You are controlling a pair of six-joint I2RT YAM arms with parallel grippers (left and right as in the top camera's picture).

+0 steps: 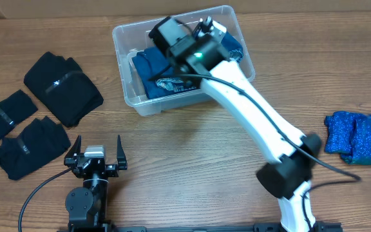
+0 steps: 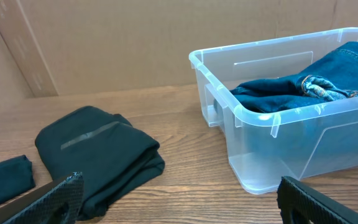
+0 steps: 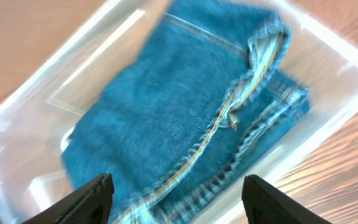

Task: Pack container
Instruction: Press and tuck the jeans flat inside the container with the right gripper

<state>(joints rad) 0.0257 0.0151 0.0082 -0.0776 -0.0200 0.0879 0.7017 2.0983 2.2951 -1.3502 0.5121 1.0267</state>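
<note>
Right arm [image 1: 250, 106] stretched long and diagonal from its base, wrist tipped down. Right pincer [image 3: 183, 198] spread wide, holding nothing. Directly beneath it sits the container [image 1: 129, 96], with folded denim [image 3: 166, 112] inside. Left arm [image 1: 85, 200] tucked at its base. Left pincer [image 1: 98, 145] low over the counter [image 1: 192, 161], jaws wide, empty. Container ahead and right of it, black garment [image 2: 98, 149] ahead-left.

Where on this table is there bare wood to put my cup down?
Bare wood lies right of the container, up to the sparkly blue cloth, and in front of it, between the left gripper and the right arm. The left side is crowded with black clothes. The container holds jeans, with the right gripper above.
</note>
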